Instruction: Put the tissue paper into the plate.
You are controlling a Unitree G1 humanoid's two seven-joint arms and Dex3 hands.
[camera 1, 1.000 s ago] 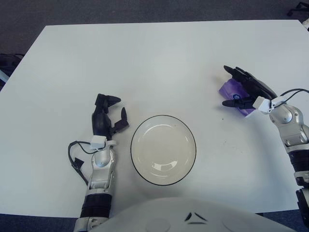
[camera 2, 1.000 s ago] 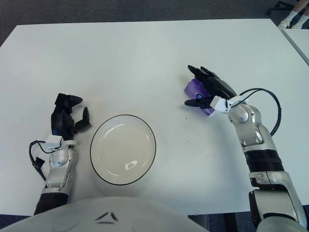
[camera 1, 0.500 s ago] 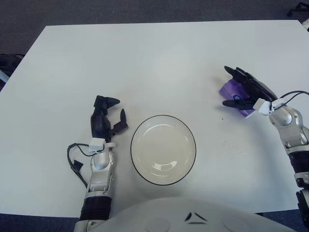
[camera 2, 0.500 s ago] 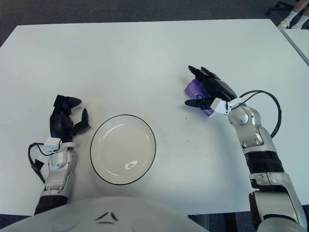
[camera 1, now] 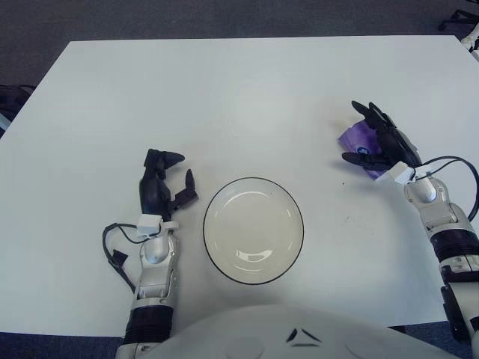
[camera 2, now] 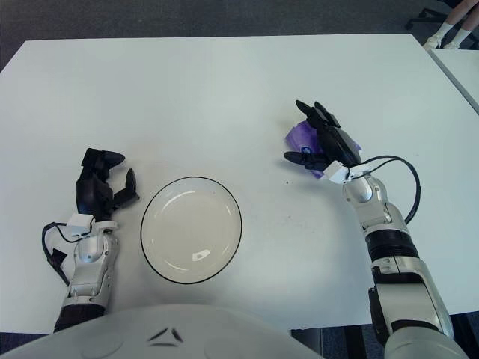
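Note:
The tissue paper is a small purple pack (camera 1: 350, 139) on the white table at the right. My right hand (camera 1: 379, 140) is over it, dark fingers spread across its top and the thumb along its near side; much of the pack is hidden under the palm. I see no closed grip on it. The plate (camera 1: 253, 230) is a white dish with a dark rim, empty, at the table's front centre, well to the left of the pack. My left hand (camera 1: 162, 184) shows just left of the plate with relaxed fingers, holding nothing.
The white table (camera 1: 224, 97) stretches far back and to both sides. Dark floor lies beyond its edges. A black cable (camera 1: 116, 243) loops beside my left wrist.
My right forearm has swung in toward me and the hand has turned a little over the purple pack, which stays in place. The left hand has barely moved.

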